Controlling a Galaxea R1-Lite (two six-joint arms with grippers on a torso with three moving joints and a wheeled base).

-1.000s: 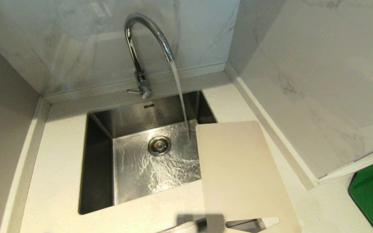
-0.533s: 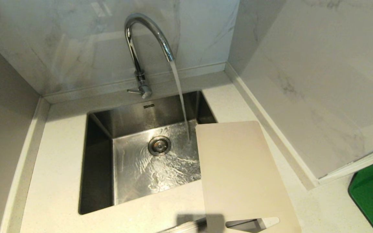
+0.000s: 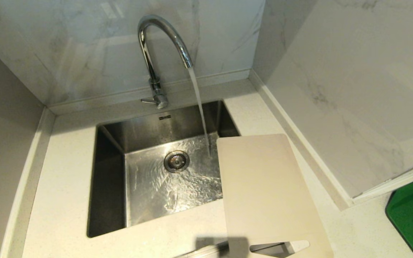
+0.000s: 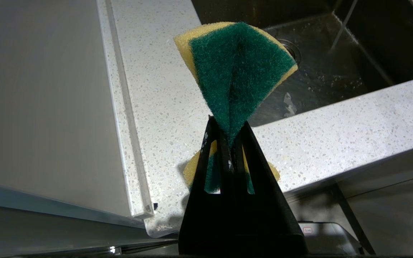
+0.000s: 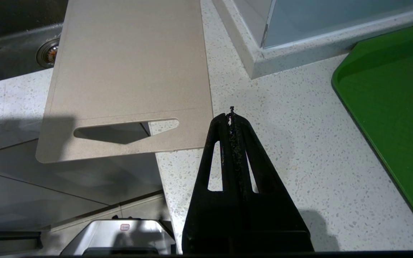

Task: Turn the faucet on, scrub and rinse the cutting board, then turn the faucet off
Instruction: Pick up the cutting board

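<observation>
two grippers, one sponge, water already running.

my left gripper (image 4: 228,143) is clenched on a folded green-and-yellow sponge (image 4: 235,71), hanging over the counter (image 4: 163,107) near the sink's (image 3: 109,186) front corner. my right gripper (image 5: 232,122) is pinched closed on nothing, just beside the slot end of the cutting board (image 3: 264,186), which lies flat on the counter with one long edge jutting over the sink and its slot end past the counter's front. the faucet (image 3: 156,46) pours into the basin, just missing the board. i judge scrubbing comes next: the board needs holding and moving under the stream, then the sponge pressed flat on it.
</observation>
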